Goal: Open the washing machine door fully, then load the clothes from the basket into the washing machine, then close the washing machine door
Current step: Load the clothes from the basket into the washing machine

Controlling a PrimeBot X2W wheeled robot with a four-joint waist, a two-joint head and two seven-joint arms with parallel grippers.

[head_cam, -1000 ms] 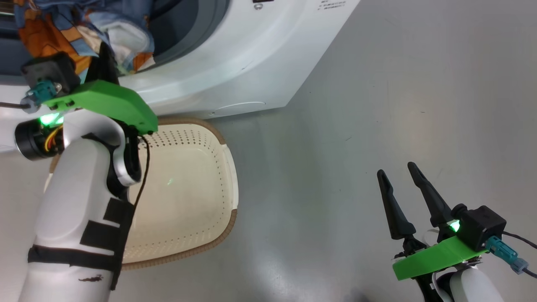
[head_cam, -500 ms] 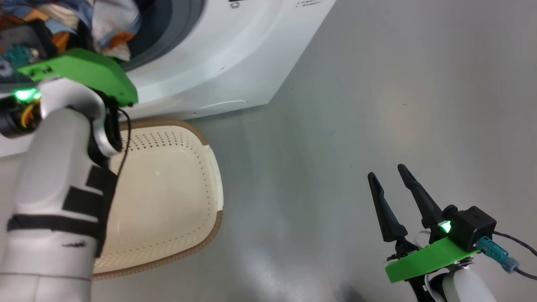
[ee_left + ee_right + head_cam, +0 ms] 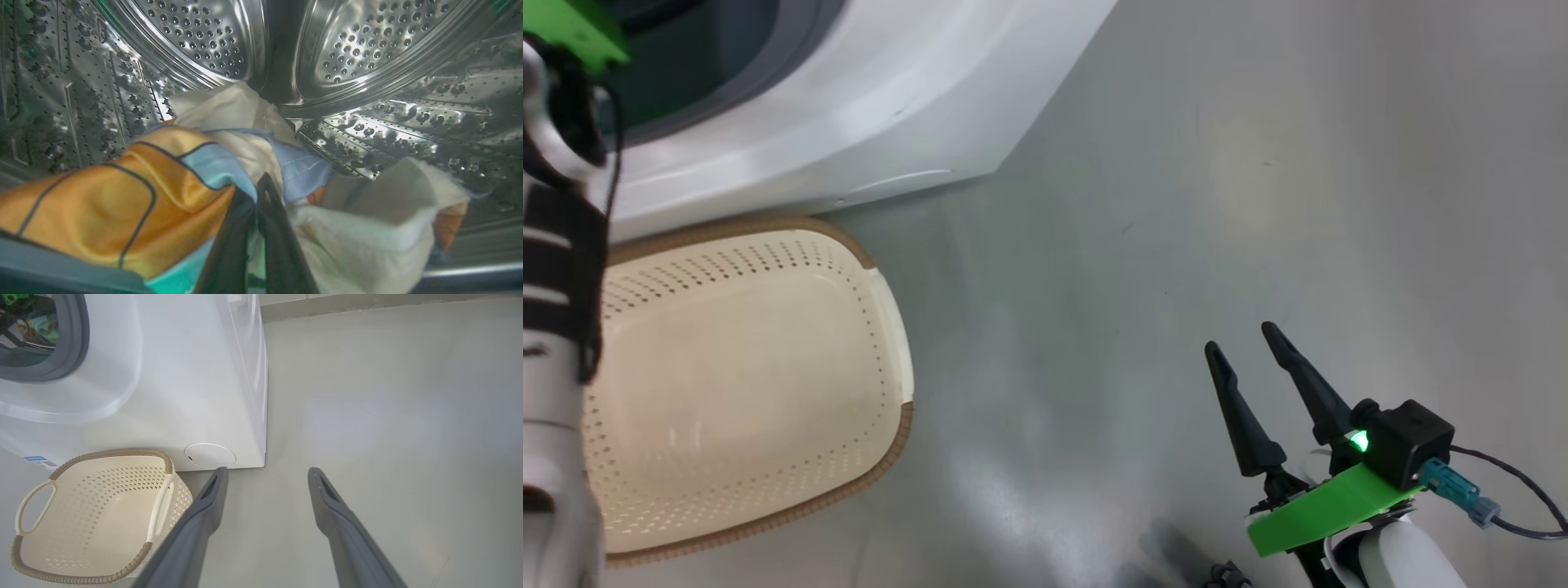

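In the left wrist view my left gripper (image 3: 263, 181) is inside the steel perforated drum (image 3: 367, 41), shut on the clothes (image 3: 122, 196): orange and light blue fabric bunched over its dark fingers, with a cream garment (image 3: 367, 245) to the right. The white washing machine (image 3: 849, 106) fills the head view's top left, and my left forearm (image 3: 556, 327) reaches up into its opening. The cream basket (image 3: 907, 425) stands in front of it with nothing inside. My right gripper (image 3: 1241, 336) hangs open over the floor. The washing machine door is out of view.
The right wrist view shows the washing machine (image 3: 184, 375), its grey gasket (image 3: 77, 355), a round cover (image 3: 209, 455) low on its front, and the basket (image 3: 110, 452) beside my right gripper (image 3: 268, 470). Grey floor (image 3: 1258, 163) stretches to the right.
The head view has shifted. My left arm has gone further up into the washer opening, taking the clothes out of the head view. The right gripper stays open in the same pose.
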